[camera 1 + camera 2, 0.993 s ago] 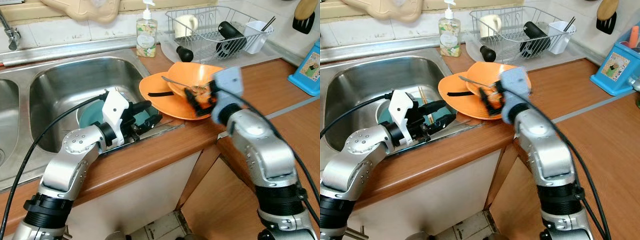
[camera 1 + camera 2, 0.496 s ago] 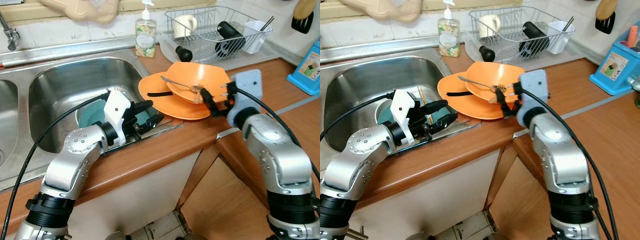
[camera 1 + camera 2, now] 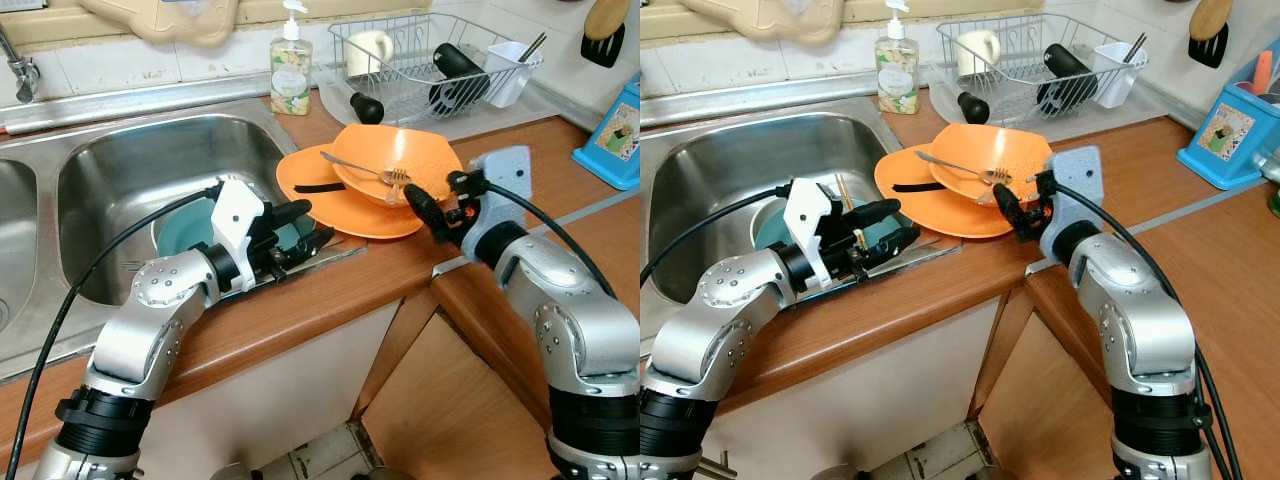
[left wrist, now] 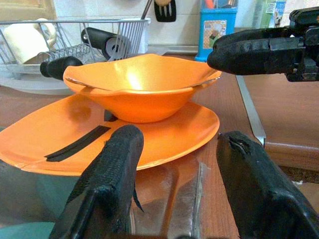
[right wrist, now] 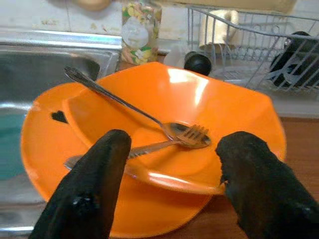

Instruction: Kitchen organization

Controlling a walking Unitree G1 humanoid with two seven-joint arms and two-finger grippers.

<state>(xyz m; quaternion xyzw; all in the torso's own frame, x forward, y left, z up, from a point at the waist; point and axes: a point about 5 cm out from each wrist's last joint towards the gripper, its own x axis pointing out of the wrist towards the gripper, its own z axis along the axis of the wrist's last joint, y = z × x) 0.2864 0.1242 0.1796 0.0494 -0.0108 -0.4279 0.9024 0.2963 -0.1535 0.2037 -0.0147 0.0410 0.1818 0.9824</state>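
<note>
Orange bowl (image 3: 400,160) hides much of the orange plate (image 3: 320,185) beneath

My left arm is bent at the elbow and reaches forward, its left pincer (image 3: 300,228) level with both black fingers spread wide. My right arm is folded inward, its right pincer (image 3: 1012,215) pointing toward my left side, fingers parted too.

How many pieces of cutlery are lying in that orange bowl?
2: a spoon and a fork, crossing each other inside the orange bowl stacked on the orange plate. More could be hidden underneath.
</note>
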